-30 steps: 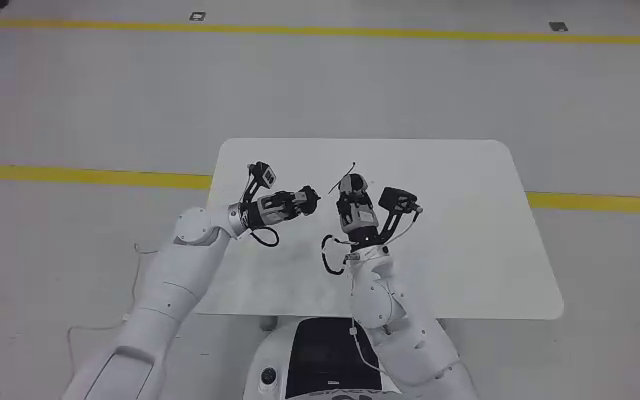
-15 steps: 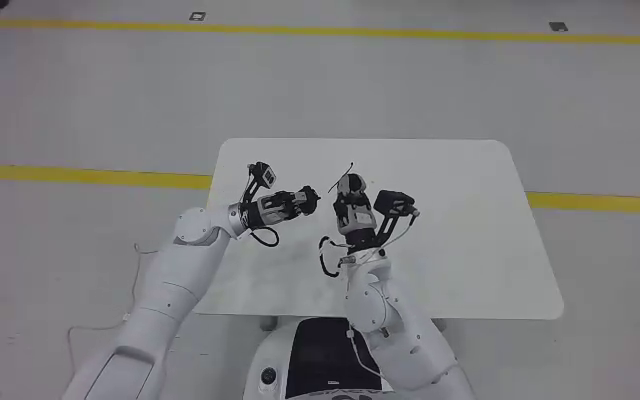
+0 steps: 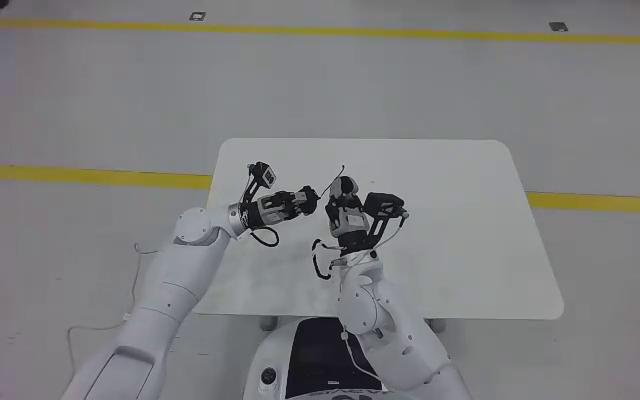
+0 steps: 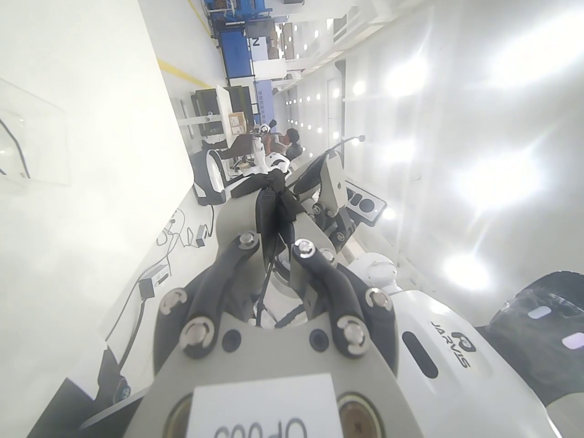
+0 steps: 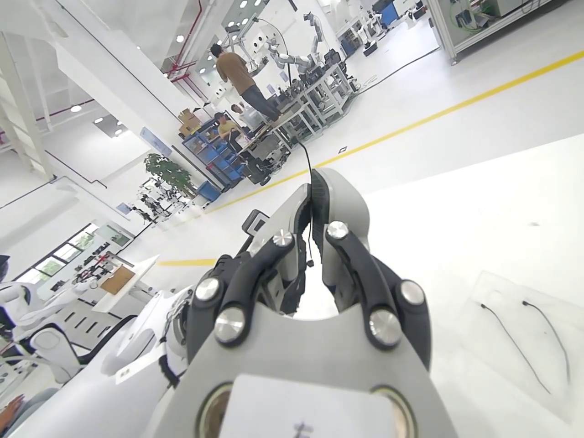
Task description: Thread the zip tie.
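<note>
Two hands meet above the near-middle of the white desk, their tips close together but apart in the top view. Right hand: clenched on the zip tie, a thin black strand pinched between the ribbed pads. One end rises free beyond the fingertips and curves slightly. The other end hangs back toward the palm and finishes in a small knob. From above, the free end slants up and away from the right hand as a fine dark line, clear of the desk surface. Left hand: clenched, fingertips pressed together and aimed at the right hand. Whether anything is pinched between them cannot be told. In the top view it lies just beside the right hand, on the left. On the desk, well apart from both hands, a transparent sheet carries two spare ties, each a loose black curve lying flat.
</note>
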